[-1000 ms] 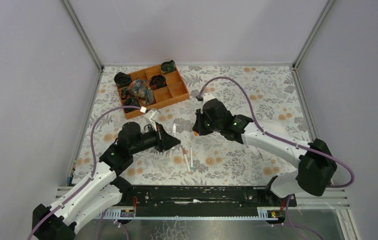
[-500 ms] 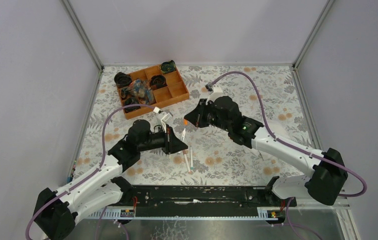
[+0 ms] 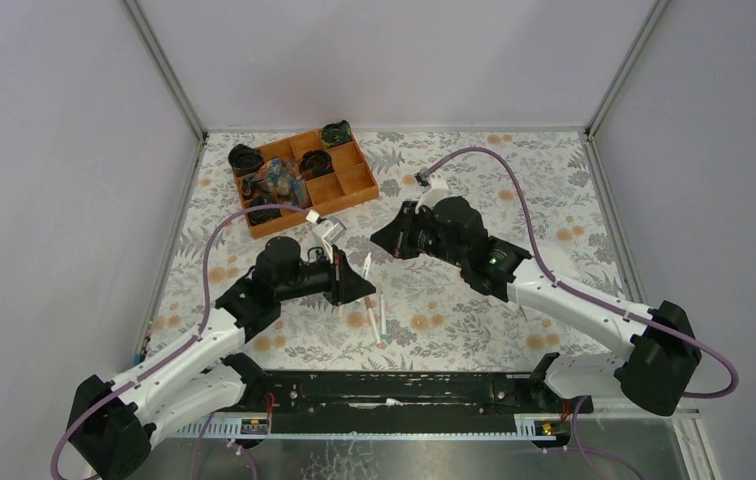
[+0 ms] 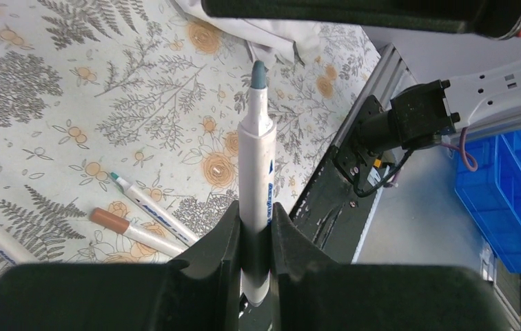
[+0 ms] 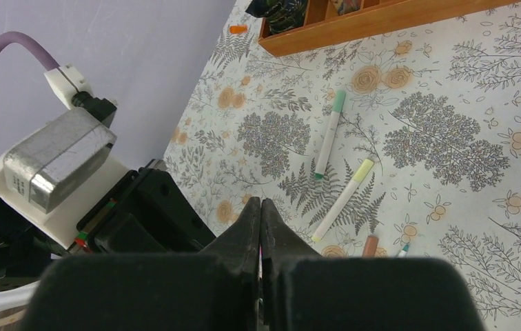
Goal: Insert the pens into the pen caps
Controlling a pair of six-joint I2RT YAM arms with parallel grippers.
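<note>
- Pens: one white pen is clamped between the fingers of the left gripper. Its grey-blue tip is bare and points away from the wrist, above the middle of the counter.
- The left arm reaches from the near left corner, forearm low, with its gripper aimed rightward.
- The right arm stretches diagonally from the near right corner. Its wrist is bent so the right gripper faces the left one, near it but apart.
- The right fingers are pressed together; nothing is pinched between them.
- Loose pens lie on the counter near the middle of the near edge: a green-capped pen, a yellowish-capped pen, a teal-tipped pen and a brown-ended pen.
- An orange tray sits toward the far left corner.
</note>
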